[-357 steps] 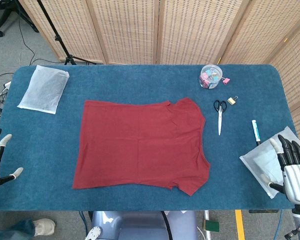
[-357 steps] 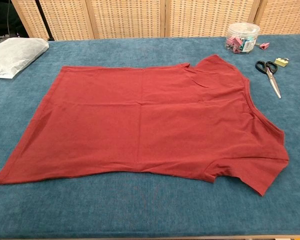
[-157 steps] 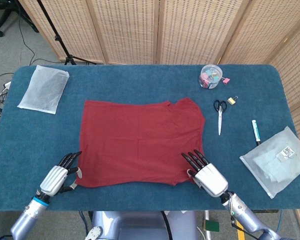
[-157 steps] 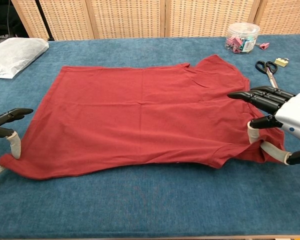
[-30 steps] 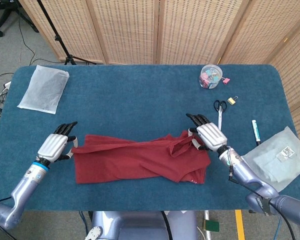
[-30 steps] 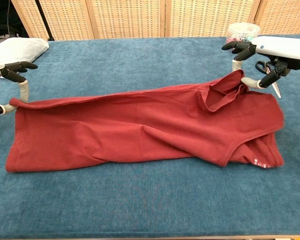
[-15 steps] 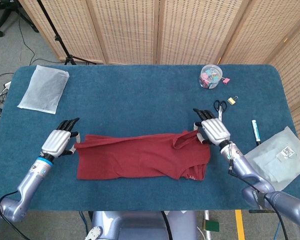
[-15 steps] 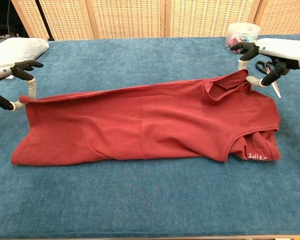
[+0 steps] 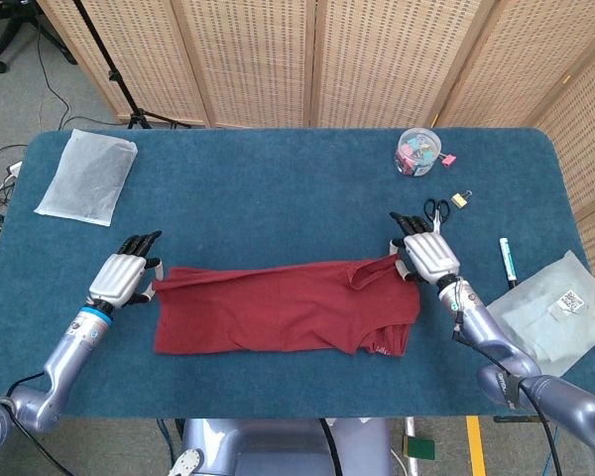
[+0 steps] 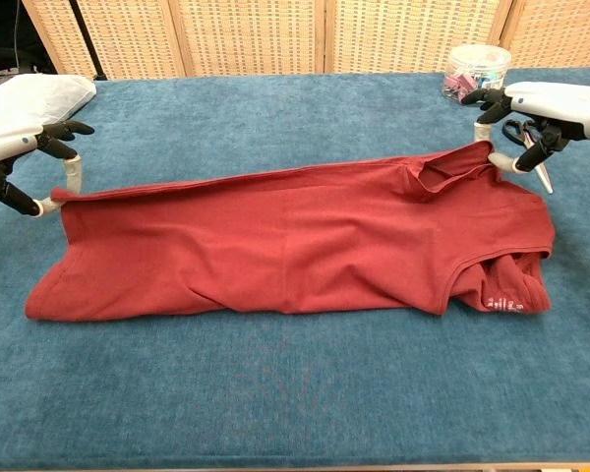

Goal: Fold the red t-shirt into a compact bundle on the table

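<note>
The red t-shirt (image 9: 283,307) (image 10: 285,246) lies folded in half lengthwise, a long band across the table's near middle. My left hand (image 9: 124,275) (image 10: 25,147) pinches its far left corner, at the hem end. My right hand (image 9: 428,256) (image 10: 546,108) pinches the far right corner by the sleeve and collar. Both held corners sit just above the cloth. A small printed label shows on the shirt's near right corner.
Scissors (image 9: 437,211) and a small brass clip (image 9: 460,199) lie just beyond my right hand. A clear tub of clips (image 9: 418,151) stands at the back. A white bag (image 9: 87,177) lies far left, a marker (image 9: 507,261) and a plastic pouch (image 9: 550,317) at the right.
The shirt's far edge has come toward me, its far half now doubled with its near half, and both hands have lowered slightly. The fold has flattened and the upper layer now lies smoother.
</note>
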